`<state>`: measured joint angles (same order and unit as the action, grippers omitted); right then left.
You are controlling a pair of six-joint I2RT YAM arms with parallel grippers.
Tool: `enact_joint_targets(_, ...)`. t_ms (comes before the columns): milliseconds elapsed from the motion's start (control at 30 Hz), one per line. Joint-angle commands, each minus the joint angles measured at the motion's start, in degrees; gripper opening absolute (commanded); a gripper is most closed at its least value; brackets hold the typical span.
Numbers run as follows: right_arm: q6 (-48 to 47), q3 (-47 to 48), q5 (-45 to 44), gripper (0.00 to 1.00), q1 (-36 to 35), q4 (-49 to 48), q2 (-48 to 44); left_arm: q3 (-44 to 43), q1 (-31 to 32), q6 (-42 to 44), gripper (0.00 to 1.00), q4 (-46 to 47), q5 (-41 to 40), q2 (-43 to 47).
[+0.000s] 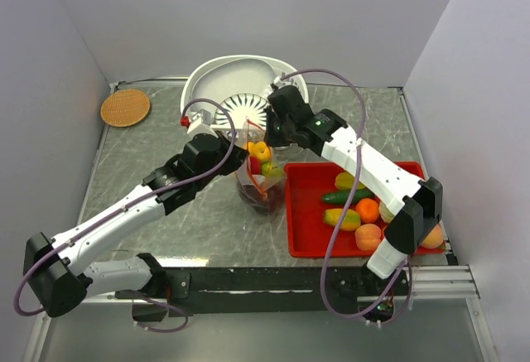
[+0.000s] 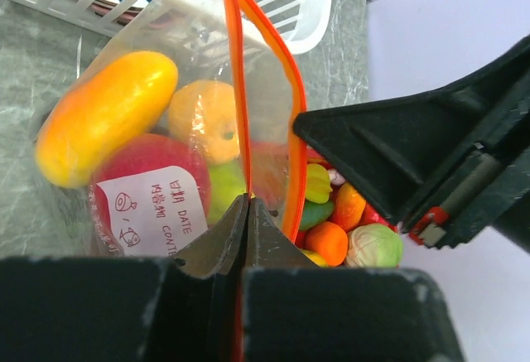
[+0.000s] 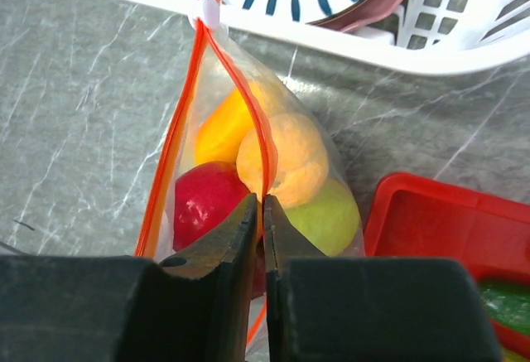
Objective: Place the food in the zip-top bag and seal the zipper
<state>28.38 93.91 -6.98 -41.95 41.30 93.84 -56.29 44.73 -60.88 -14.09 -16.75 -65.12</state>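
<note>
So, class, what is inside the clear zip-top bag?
Visible: a long yellow-orange fruit, a round orange one, a red apple and a green fruit. A white label hides part of the apple; the jaws cover the bottom of the bag.

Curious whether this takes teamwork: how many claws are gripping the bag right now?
2. The left claw pinches the zipper of the zip-top bag from the left; the right claw pinches it from the right. None looks hidden.

free: table (image 1: pixel 219 229) in front of bag (image 1: pixel 263 181) | blocked: basket (image 1: pixel 207 72) behind, tray (image 1: pixel 305 234) right, left arm (image 1: pixel 141 205) left
</note>
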Motion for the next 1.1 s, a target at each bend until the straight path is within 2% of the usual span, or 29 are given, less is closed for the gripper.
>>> enact_joint_targets(0, -2.01, 5.66, 0.22, 0.21, 0.47, 0.09, -0.07, -1.63, -0.43, 0.76, 0.05, 2.93, 1.37, -0.88)
enact_joint_targets(167, -3.07, 9.88, -1.63, 0.39, 0.73, 1.41, 1.43, -0.49, -0.52, 0.77, 0.04, 3.63, 1.46, -0.71)
enact_joint_targets(267, -4.21, 13.83, -1.37, 0.43, 1.26, 2.12, 4.32, -0.57, -0.70, 0.94, 0.04, 3.71, 1.72, -0.97)
enact_joint_targets(500, -8.77, 28.24, 2.41, 0.44, 3.81, 7.30, 16.19, -1.27, -0.78, 1.38, 0.04, 3.54, 1.90, -1.59)
enact_joint_targets(667, -10.54, 33.96, 0.22, 0.45, 3.99, 9.85, 21.64, -1.19, -0.78, 1.47, 0.04, 3.71, 1.90, -1.67)
enact_joint_targets(1067, -10.63, 30.03, -3.65, 0.45, 3.90, 8.10, 19.45, -1.10, -1.05, 1.29, 0.03, 3.89, 2.34, -2.38)
